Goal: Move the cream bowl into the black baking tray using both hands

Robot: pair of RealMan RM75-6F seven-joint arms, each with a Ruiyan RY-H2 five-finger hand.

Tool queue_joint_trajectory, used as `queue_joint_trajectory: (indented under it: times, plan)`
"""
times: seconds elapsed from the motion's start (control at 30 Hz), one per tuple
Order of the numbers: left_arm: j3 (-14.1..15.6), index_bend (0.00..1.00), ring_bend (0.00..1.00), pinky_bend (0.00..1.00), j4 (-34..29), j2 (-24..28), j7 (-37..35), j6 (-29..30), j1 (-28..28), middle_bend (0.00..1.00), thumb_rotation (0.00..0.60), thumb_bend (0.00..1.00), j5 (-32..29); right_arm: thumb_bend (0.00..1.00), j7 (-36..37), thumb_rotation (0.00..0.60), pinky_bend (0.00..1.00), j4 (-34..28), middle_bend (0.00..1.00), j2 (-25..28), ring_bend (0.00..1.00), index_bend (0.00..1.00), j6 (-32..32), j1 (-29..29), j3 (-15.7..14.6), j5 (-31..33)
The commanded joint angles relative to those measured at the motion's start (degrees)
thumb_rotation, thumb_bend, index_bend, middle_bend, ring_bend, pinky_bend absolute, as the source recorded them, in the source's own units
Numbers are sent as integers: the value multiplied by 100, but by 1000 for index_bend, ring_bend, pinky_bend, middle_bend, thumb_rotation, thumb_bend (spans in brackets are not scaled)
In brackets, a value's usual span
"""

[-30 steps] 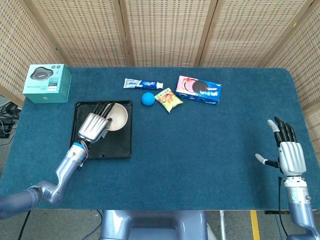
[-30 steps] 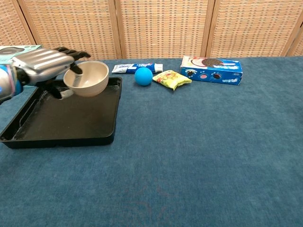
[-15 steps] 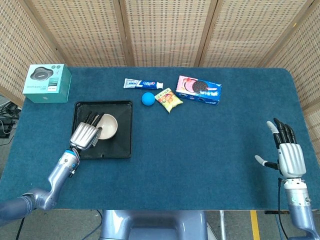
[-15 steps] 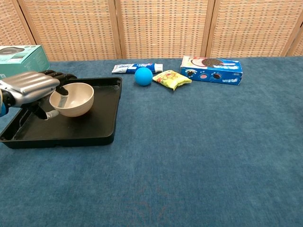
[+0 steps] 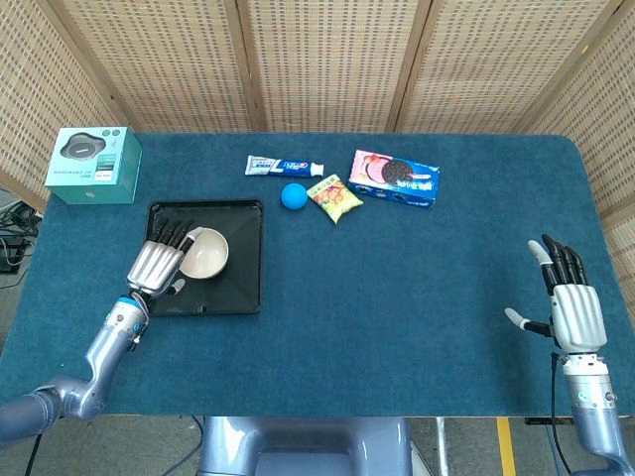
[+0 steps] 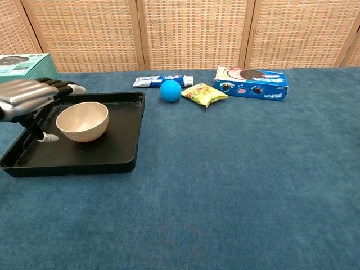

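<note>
One cream bowl (image 6: 82, 121) sat upright inside the black baking tray (image 6: 112, 154) at the table's left, so placement appeared complete. The left hand (image 6: 29, 97) hovered just left of it, fingers spread, holding nothing. The right hand (image 5: 573, 309) waited well apart at the near right, fingers extended, empty.

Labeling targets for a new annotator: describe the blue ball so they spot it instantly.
On the blue table, look at the row of small items along the far edge. The blue ball sits just below the toothpaste tube, left of the yellow snack packet. It is the only round, plain item there.
</note>
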Motion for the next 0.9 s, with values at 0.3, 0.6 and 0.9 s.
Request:
queue_joint_trajectory:
  times: [0.3,0.6,0.9]
  plan:
    - [-157,0,0,0,-1128,525,-247,1236,679,0,600,104,251,273,-101,600,0,-47,0,6,0,95,68,-13,-16,-66]
    - [109,0,0,0,-1935,687,249,2410,1417,0,600,96,644,272,-665,600,0,-37,0,-44,0,95,10,-11,-1,56]
    - [325,0,0,0,-2121,873,181,2759,1885,0,600,87,875,272,-1172,600,0,-172,0,-78,0,93,-251,43,-26,233]
